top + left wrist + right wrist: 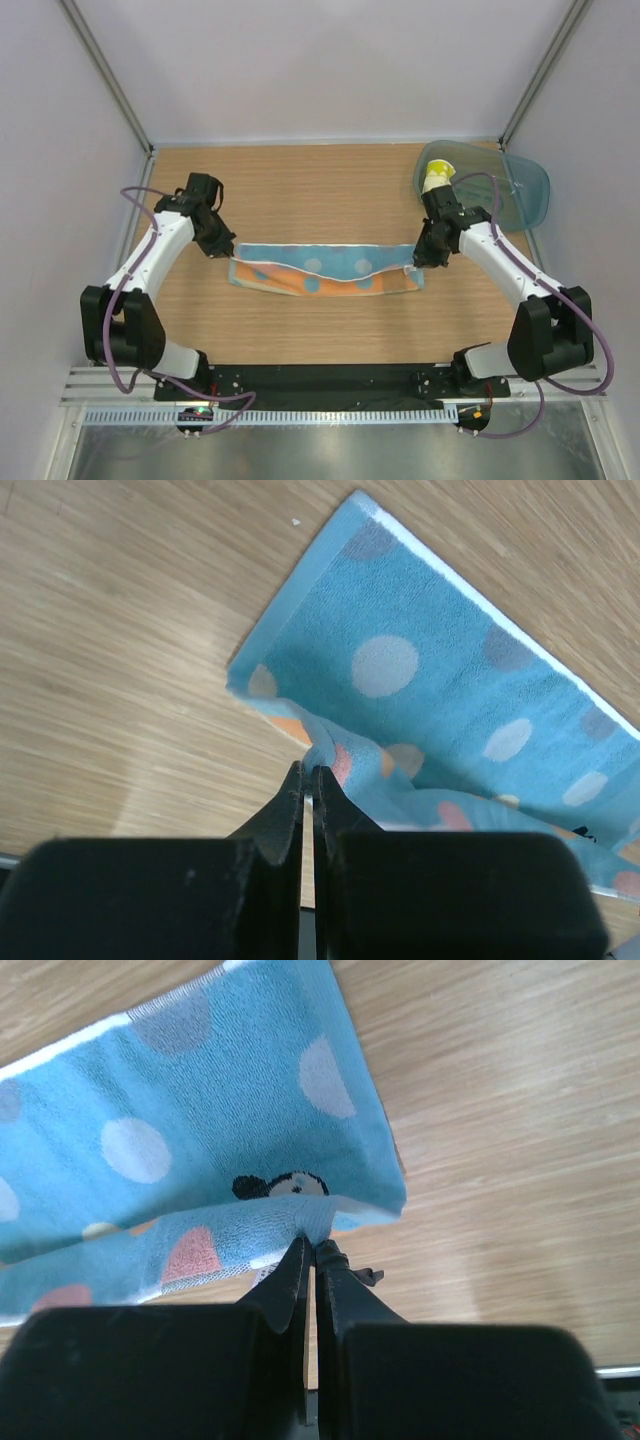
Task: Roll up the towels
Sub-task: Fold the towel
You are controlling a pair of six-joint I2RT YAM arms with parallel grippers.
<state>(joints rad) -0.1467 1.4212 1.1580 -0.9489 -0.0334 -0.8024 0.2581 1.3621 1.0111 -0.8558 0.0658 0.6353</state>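
A blue towel (325,268) with pale and orange dots lies stretched across the middle of the wooden table, folded lengthwise. My left gripper (222,249) is shut on the towel's left end; in the left wrist view the jaws (308,770) pinch a fold of the towel (450,700). My right gripper (424,259) is shut on the towel's right end; in the right wrist view the jaws (314,1245) pinch the near edge of the towel (200,1120), which sags between the two grippers.
A translucent blue-green container (500,185) with a yellow-white object (438,176) in it stands at the back right of the table. White enclosure walls surround the table (320,330).
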